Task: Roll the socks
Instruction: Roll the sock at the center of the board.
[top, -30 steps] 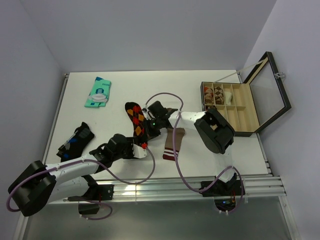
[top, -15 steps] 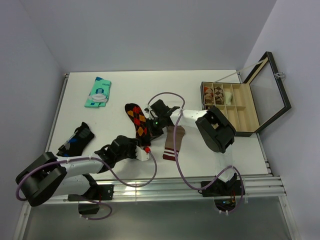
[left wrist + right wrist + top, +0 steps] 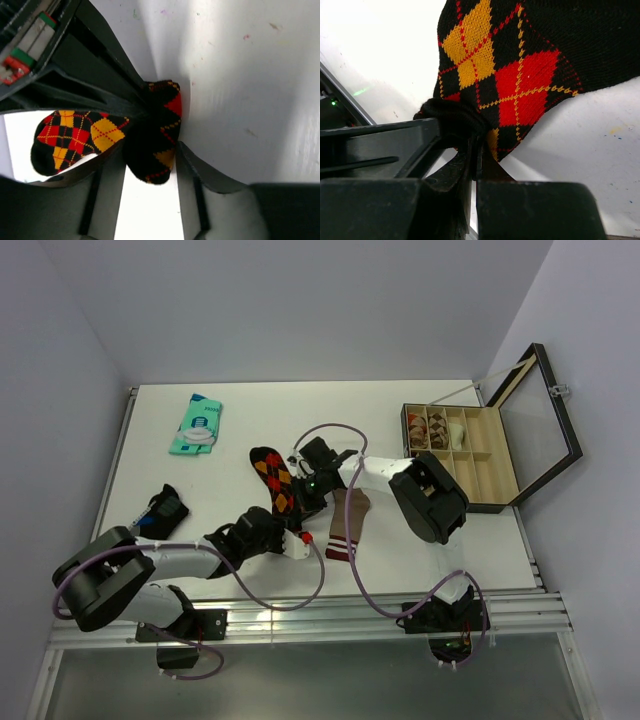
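- Two grippers of mine meet at one sock, left of the worktop's (image 3: pixel 400 405) centre.
- My right gripper (image 3: pixel 475 146) is clenched on the argyle sock (image 3: pixel 520 60). A bunched bit of black fabric is pinched between the jaws, and the rest fans out beyond them onto the white surface.
- My left gripper (image 3: pixel 151 152) is spread, unclenched. A folded-over black, red and orange end of that sock lies between its two fingers (image 3: pixel 192 167), close to both. Whether either pad presses on it, I cannot tell.
- Left wrist view: the sock's other part, with yellow and red diamonds, lies flat off to the left, partly behind the right gripper's dark frame.
- From above: the argyle sock runs from a rounded far end down to the grippers at its near end.
- The tan-brown sock (image 3: pixel 347 523) lies flat just to the right of it, with the maroon, white-striped cuff toward the near edge.
- The teal packet (image 3: pixel 197 424) sits far-left, well apart from both socks.
- A dark item (image 3: pixel 158 512) with blue patches lies near the left edge, beside my left arm.
- A compartment box (image 3: pixel 490 506) stands at the right edge with its lid (image 3: pixel 545 410) raised. The contents are too small to tell.
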Controlling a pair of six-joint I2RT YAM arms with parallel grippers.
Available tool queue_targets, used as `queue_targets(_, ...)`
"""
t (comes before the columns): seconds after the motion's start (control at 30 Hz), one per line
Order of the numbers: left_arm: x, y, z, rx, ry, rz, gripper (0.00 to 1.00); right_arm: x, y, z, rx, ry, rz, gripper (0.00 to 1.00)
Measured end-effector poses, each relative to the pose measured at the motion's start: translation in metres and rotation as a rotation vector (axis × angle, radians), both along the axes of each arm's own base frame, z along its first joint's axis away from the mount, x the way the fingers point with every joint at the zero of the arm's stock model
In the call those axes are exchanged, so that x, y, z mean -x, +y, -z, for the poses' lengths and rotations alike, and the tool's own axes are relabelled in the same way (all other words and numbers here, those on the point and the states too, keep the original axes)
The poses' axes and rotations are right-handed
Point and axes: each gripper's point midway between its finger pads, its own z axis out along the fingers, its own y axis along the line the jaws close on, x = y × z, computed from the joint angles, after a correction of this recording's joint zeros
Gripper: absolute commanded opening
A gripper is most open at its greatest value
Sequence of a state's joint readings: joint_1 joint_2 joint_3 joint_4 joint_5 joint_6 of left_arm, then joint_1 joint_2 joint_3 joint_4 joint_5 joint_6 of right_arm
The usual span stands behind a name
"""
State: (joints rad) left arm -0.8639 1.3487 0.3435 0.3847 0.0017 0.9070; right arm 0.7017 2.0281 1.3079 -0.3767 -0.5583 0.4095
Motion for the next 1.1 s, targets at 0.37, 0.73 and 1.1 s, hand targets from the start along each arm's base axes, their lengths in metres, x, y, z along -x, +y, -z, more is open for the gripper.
queue_targets(0.37, -0.003, -0.007, 0.008, -0.016, 0.087, -0.040, 0.21, -0.001, -0.002, 0.000, -0.001, -0.004, -0.008, 0.08)
queue_targets(0.73, 0.000, -0.008, 0.008, -0.006, 0.215, -0.080, 0.00, -0.001, -0.001, -0.003, -0.011, 0.000, 0.007, 0.49)
queue_targets(1.1, 0.015, -0.005, 0.006, 0.029, 0.405, -0.078, 0.00, -0.014, -0.042, -0.027, 0.003, -0.109, 0.235, 0.60)
